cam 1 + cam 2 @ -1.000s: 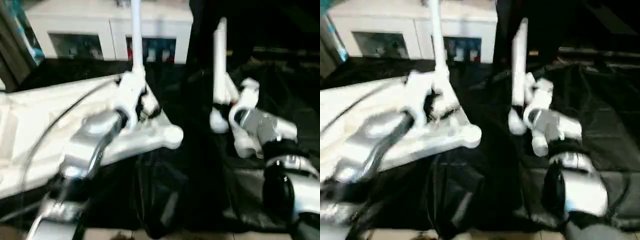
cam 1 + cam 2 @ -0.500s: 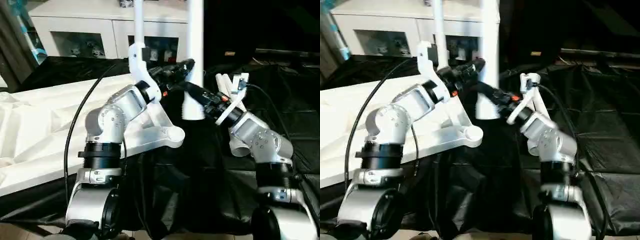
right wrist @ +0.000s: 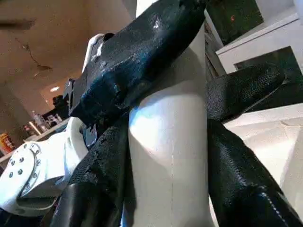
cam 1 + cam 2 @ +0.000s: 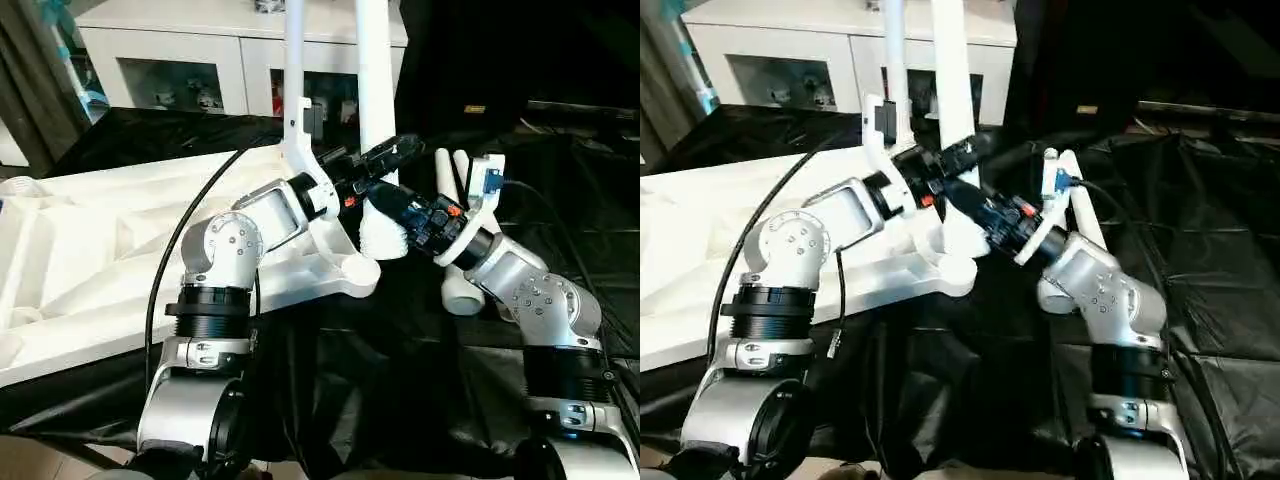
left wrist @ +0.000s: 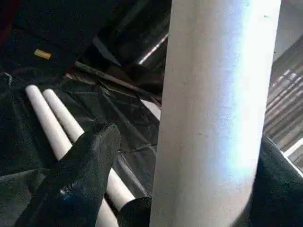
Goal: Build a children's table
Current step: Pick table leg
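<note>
Held leg: a white tapered leg (image 4: 375, 90) stands upright, flared end down, just above and beside the near corner socket (image 4: 356, 272) of the tabletop (image 4: 90, 260).
Change: half a second back the flared end hung in nearly the same place by the corner socket — though the head camera shifted, so the viewpoint differs.
Left gripper (image 4: 388, 158): fingers open around the leg's shaft above the flare; in the left wrist view one black finger (image 5: 80, 175) lies against the tube.
Right gripper (image 4: 385, 200): clamped on the shaft just above the flared end, black fingers (image 3: 236, 179) on both sides of it.
Tabletop: upside down on the black sheet (image 4: 420, 380), ribbed underside up, one leg (image 4: 294, 60) already standing at a corner.
Spare legs: two lie side by side on the sheet (image 5: 57, 127).
Meaning: the leg is nearly lined up — the left gripper closing on it to take it over from the right looks like the next step.
</note>
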`<state>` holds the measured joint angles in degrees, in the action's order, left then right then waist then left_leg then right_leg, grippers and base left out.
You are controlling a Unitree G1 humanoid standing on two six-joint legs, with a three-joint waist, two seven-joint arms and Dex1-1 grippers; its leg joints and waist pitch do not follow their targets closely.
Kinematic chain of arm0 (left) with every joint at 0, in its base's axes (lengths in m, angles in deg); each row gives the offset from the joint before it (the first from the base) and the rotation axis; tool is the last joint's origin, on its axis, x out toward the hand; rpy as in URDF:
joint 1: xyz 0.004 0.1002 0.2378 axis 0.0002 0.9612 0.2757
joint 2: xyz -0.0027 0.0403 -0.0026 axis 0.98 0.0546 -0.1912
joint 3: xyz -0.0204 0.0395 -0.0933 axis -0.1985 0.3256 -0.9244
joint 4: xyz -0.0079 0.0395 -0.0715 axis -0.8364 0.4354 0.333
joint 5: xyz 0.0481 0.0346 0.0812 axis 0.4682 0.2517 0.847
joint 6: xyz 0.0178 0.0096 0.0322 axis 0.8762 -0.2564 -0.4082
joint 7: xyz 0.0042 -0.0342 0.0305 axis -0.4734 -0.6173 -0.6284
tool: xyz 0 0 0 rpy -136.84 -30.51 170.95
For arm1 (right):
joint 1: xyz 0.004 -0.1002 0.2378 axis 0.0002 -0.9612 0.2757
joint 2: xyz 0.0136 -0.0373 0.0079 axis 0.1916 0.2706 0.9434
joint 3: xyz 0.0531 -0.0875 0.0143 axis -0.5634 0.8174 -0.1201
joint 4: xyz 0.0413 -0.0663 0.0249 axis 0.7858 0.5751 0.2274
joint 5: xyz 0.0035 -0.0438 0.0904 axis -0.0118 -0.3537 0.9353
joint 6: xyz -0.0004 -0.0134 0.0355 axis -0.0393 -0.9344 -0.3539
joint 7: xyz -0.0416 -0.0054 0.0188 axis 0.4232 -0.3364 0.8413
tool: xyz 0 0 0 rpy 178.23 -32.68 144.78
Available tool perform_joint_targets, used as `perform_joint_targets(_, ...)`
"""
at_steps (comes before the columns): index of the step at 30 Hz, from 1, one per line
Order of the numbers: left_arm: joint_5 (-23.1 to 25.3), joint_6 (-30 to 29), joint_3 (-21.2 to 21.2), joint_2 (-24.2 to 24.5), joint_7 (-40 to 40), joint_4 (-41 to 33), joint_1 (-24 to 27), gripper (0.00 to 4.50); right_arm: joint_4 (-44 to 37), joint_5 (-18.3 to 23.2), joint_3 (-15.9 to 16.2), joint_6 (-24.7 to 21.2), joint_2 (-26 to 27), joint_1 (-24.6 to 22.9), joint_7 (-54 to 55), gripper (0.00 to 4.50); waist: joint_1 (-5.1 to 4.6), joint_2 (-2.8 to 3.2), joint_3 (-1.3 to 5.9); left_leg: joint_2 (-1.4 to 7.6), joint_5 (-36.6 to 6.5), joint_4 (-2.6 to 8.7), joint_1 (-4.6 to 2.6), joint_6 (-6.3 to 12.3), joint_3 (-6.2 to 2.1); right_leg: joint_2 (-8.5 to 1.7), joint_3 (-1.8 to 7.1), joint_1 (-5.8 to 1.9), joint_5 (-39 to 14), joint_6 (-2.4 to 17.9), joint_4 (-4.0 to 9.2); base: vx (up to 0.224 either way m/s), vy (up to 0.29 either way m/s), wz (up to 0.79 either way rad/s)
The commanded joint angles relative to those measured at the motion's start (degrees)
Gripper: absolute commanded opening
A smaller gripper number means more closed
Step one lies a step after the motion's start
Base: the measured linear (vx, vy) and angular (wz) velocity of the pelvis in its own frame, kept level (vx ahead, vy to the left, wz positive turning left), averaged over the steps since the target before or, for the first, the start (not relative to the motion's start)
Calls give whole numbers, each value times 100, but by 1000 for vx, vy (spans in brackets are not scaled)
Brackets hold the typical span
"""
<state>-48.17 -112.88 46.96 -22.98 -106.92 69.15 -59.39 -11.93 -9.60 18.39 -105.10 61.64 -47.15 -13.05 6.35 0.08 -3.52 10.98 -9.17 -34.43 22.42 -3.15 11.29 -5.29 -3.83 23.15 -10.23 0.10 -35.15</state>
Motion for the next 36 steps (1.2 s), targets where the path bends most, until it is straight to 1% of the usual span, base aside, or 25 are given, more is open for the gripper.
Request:
perform_joint_targets(1, -70, 7, -52, 48, 7, -39, -61, 350, -256, 48, 98, -34, -24, -23, -113, 188, 6, -14, 467, 174, -916, 380, -116, 216, -111, -284, 198, -310, -835, 1179, 411, 0, 0, 0)
perform_joint_targets(3, -167, -16, -82, 52, -29, -77, -36, 347, -366, 163, 104, -120, -17, -74, -121, 188, 11, -24, 457, 176, -980, 390, -121, 200, -111, -288, 197, -312, -939, 1169, 425, 0, 0, 0)
perform_joint_targets(5, -333, -123, -63, 87, -205, -192, 26, 329, -442, 296, 160, -218, -43, -140, -167, 188, 23, -23, 460, 182, -977, 392, -126, 184, -115, -290, 199, -312, -935, 1182, 409, 0, 0, 0)
perform_joint_targets(6, -363, -147, -55, 95, -250, -222, 44, 314, -451, 311, 177, -234, -50, -154, -185, 188, 23, -30, 456, 182, -991, 396, -123, 188, -114, -291, 197, -310, -954, 1184, 415, 0, 0, 0)
perform_joint_targets(10, -577, -282, -63, 131, -523, -403, 138, 298, -484, 387, 263, -371, -123, -224, -372, 188, 24, -43, 443, 181, -1066, 400, -121, 174, -107, -296, 201, -305, -1111, 1164, 432, 0, 0, 0)
perform_joint_targets(11, -659, -327, -78, 173, -656, -448, 159, 284, -493, 433, 285, -456, -176, -242, -461, 188, 25, -60, 439, 179, -1055, 402, -118, 171, -105, -297, 203, -309, -1162, 1125, 442, 0, 0, 0)
perform_joint_targets(12, -679, -331, -84, 190, -697, -456, 162, 276, -494, 441, 297, -481, -200, -250, -497, 188, 28, -40, 443, 182, -1045, 405, -117, 160, -112, -295, 205, -303, -1191, 1104, 438, 0, 0, 0)
perform_joint_targets(13, -689, -334, -87, 203, -719, -460, 161, 271, -493, 444, 305, -494, -214, -255, -517, 188, 25, -43, 442, 182, -1057, 406, -118, 152, -111, -296, 203, -302, -1213, 1089, 445, 0, 0, 0)
perform_joint_targets(15, -732, -344, -94, 256, -767, -469, 150, 242, -489, 452, 330, -525, -258, -276, -559, 188, 28, -52, 437, 185, -1108, 412, -123, 118, -111, -300, 204, -295, -1309, 1050, 451, 0, 0, 0)
perform_joint_targets(16, -773, -351, -110, 295, -784, -477, 133, 242, -492, 476, 356, -554, -292, -293, -585, 188, 27, -52, 436, 184, -1114, 413, -120, 116, -113, -302, 205, -297, -1314, 1039, 454, 0, 0, 0)
perform_joint_targets(17, -801, -362, -124, 334, -794, -491, 120, 229, -507, 512, 384, -570, -321, -310, -597, 188, 29, -50, 438, 187, -1106, 412, -122, 117, -114, -303, 206, -298, -1297, 1038, 451, 0, 0, 0)
perform_joint_targets(19, -799, -359, -124, 362, -810, -499, 113, 224, -526, 528, 401, -593, -343, -322, -617, 188, 21, -39, 439, 186, -1085, 415, -118, 116, -118, -295, 204, -298, -1248, 1036, 446, 0, 0, 0)
perform_joint_targets(20, -768, -343, -108, 399, -821, -502, 103, 204, -550, 529, 421, -605, -364, -333, -636, 188, 24, -28, 440, 190, -1084, 413, -128, 106, -114, -297, 206, -287, -1254, 1031, 447, 0, 0, 0)
perform_joint_targets(21, -727, -322, -71, 442, -857, -504, 97, 199, -566, 533, 427, -619, -379, -339, -648, 188, 20, -35, 440, 189, -1067, 414, -125, 98, -114, -295, 208, -291, -1227, 1036, 446, 0, 0, 0)
perform_joint_targets(22, -684, -290, -32, 479, -901, -511, 97, 199, -584, 544, 431, -637, -394, -350, -667, 188, 24, -35, 441, 188, -1065, 414, -129, 95, -113, -292, 207, -288, -1220, 1036, 445, 0, 0, 0)
perform_joint_targets(23, -643, -254, 0, 513, -914, -499, 88, 197, -617, 560, 436, -656, -411, -367, -683, 188, 19, -6, 440, 183, -1071, 418, -121, 84, -118, -289, 207, -291, -1214, 1025, 440, 0, 0, 0)
perform_joint_targets(24, -626, -235, 15, 528, -914, -489, 82, 194, -636, 570, 437, -668, -420, -378, -692, 188, 18, -20, 441, 183, -1088, 418, -127, 72, -114, -290, 206, -291, -1218, 1022, 446, 0, 0, 0)
perform_joint_targets(26, -607, -196, 84, 593, -1001, -461, 56, 193, -634, 575, 447, -658, -469, -400, -718, 188, 25, -19, 446, 183, -1069, 416, -129, 68, -115, -289, 208, -295, -1169, 1028, 440, 0, 0, 0)
perform_joint_targets(27, -611, -197, 91, 605, -1016, -458, 47, 193, -636, 570, 453, -654, -480, -408, -720, 188, 23, -7, 447, 185, -1060, 414, -128, 61, -113, -286, 210, -294, -1110, 1039, 434, 0, 0, 0)
perform_joint_targets(29, -659, -221, 108, 659, -1099, -430, -20, 193, -672, 595, 478, -663, -514, -448, -722, 188, 21, -10, 444, 180, -1092, 414, -123, 60, -111, -290, 206, -298, -1125, 1064, 439, 0, 0, 0)
perform_joint_targets(30, -682, -238, 126, 691, -1174, -447, -36, 193, -695, 612, 486, -672, -522, -466, -717, 188, 25, 9, 446, 183, -1097, 414, -128, 60, -115, -292, 207, -297, -1128, 1065, 437, 0, 0, 0)
perform_joint_targets(31, -682, -238, 126, 691, -1174, -447, -36, 193, -695, 612, 486, -672, -522, -466, -717, 188, 21, -4, 444, 179, -1092, 414, -124, 63, -113, -287, 207, -298, -1120, 1057, 441, 0, 0, 0)
perform_joint_targets(32, -730, -285, 136, 734, -1241, -449, -80, 193, -731, 610, 514, -674, -547, -492, -713, 188, 24, 2, 447, 181, -1078, 413, -127, 60, -114, -286, 206, -300, -1083, 1066, 437, 0, 0, 0)
perform_joint_targets(33, -747, -301, 139, 743, -1261, -449, -88, 193, -740, 602, 522, -669, -553, -500, -712, 188, 23, 19, 449, 181, -1083, 414, -126, 50, -120, -287, 204, -302, -1071, 1077, 427, 0, 0, 0)
perform_joint_targets(36, -733, -263, 168, 772, -1254, -423, -106, 193, -752, 414, 604, -504, -581, -518, -651, 188, 14, 14, 440, 181, -1184, 418, -130, 20, -118, -288, 201, -295, -1152, 1083, 442, 0, 0, 0)
